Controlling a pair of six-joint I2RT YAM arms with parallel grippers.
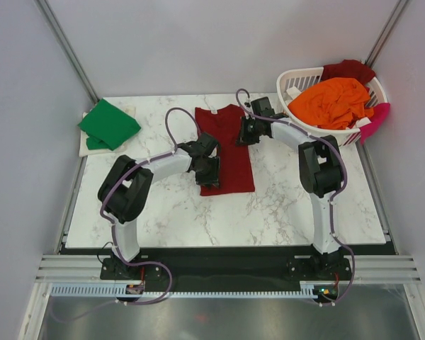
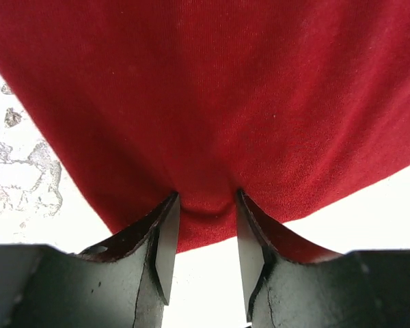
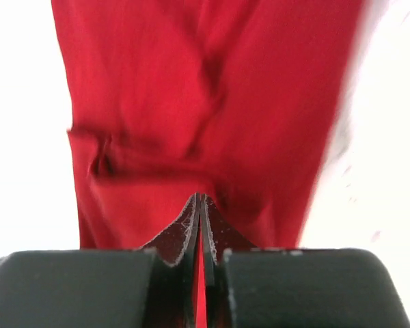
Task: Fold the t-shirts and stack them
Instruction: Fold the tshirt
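The dark red shirt [image 1: 230,152] lies flat in the middle of the marble bench [image 1: 283,205] as a long narrow strip running away from the arm bases. The left arm is folded sharply, its elbow out to the left and its forearm reaching right, so the left end effector [image 1: 208,168] sits at the shirt's near left edge. In the left wrist view, this end effector [image 2: 206,198] is released: its 2 fingers [image 2: 165,239] stand apart, straddling the hem of the dark red shirt [image 2: 212,89]. The right arm rises from its base, bends at the elbow and stretches left to the shirt's far right edge. The right end effector [image 1: 244,132] is clenched there. In the right wrist view, it [image 3: 199,199] is shut on nothing, above the dark red shirt [image 3: 191,89]. A folded green shirt [image 1: 109,125] rests at the far left corner. At the far right, a white basket [image 1: 297,76] holds an orange shirt [image 1: 336,103], another red shirt [image 1: 348,69] and a pink shirt [image 1: 379,117].
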